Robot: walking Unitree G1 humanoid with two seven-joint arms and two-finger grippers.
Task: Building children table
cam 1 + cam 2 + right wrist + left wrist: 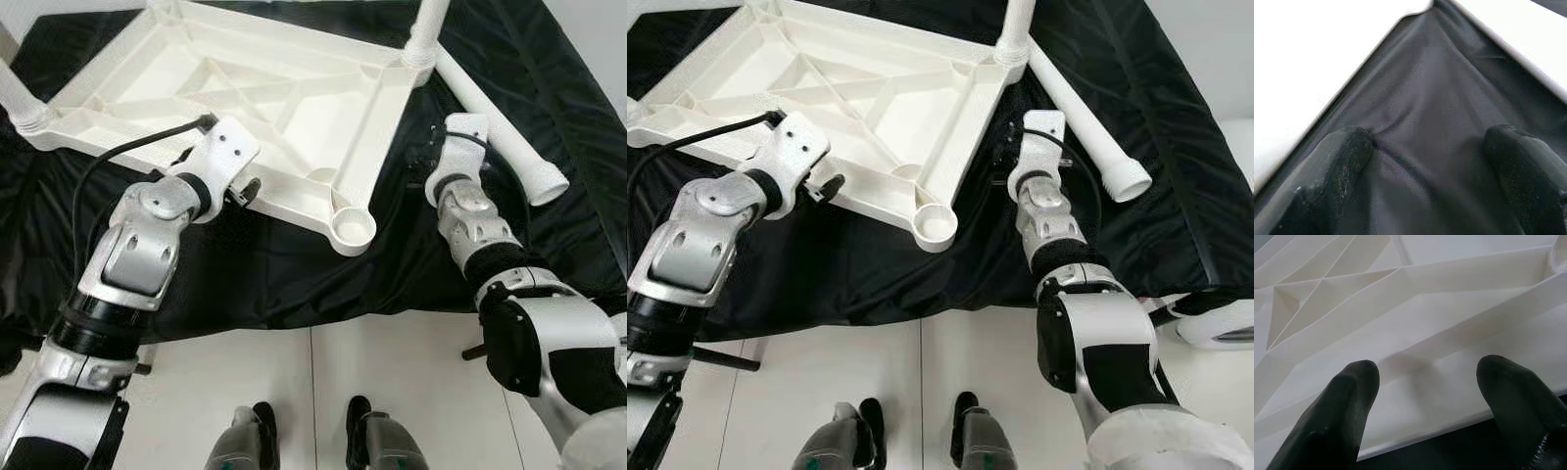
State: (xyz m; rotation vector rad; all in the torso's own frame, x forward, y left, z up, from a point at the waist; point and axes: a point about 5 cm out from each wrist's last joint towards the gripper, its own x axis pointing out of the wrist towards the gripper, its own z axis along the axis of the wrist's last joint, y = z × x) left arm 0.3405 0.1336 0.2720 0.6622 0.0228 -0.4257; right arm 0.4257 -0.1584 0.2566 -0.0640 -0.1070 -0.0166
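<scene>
Left end effector (1425, 396) spread, ribbed tabletop (1415, 308)

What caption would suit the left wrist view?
Open left gripper hovering at the edge of the upturned white tabletop.

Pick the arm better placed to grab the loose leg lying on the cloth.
Right. The right pincer is open over the black cloth, next to the loose leg. The left pincer is open over the tabletop's near edge, farther off.
</scene>
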